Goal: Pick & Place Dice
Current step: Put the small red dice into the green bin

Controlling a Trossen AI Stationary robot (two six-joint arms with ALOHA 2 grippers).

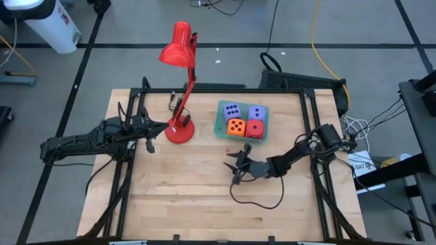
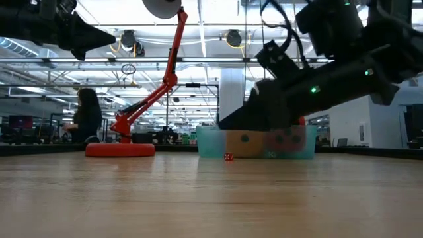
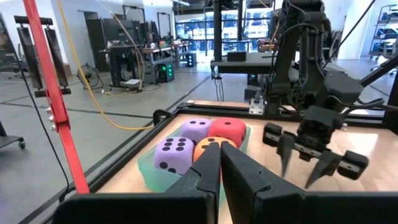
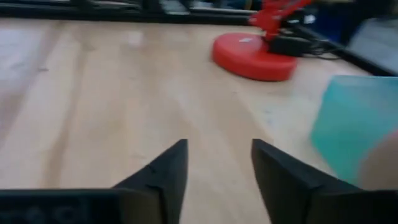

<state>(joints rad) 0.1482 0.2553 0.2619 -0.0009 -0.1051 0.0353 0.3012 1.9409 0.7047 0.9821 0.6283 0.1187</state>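
A: Where are the dice found?

B: All four are seen packed in a pale green tray [image 1: 219, 122] just right of centre in the upper half of the overhead view. The two purple dice [image 1: 232, 109] sit in the back row, side by side; the orange die [image 1: 236, 126] and the red die [image 1: 255, 129] fill the front row. In the left wrist view the same four are seen touching one another inside the tray.

A: How is the right gripper placed?

B: The right gripper [image 1: 234, 165] is held low over bare wood, below the tray in the overhead view and apart from it. Its fingers [image 4: 163, 171] are spread, with a gap of tabletop visible between them, and nothing is gripped.

A: And the left one?

B: The left gripper [image 1: 152, 137] is kept at the left of the table, just beside the round base of the red lamp [image 1: 180, 129]. Its fingers [image 3: 205, 171] are pressed together at the tips, and nothing is clamped between them.

A: Is anything else noted?

B: A tiny red object [image 1: 227, 145] is seen on the table [image 1: 177, 197], just below the tray. A person [image 2: 84, 118] is visible in the room behind, at the left of the low view.
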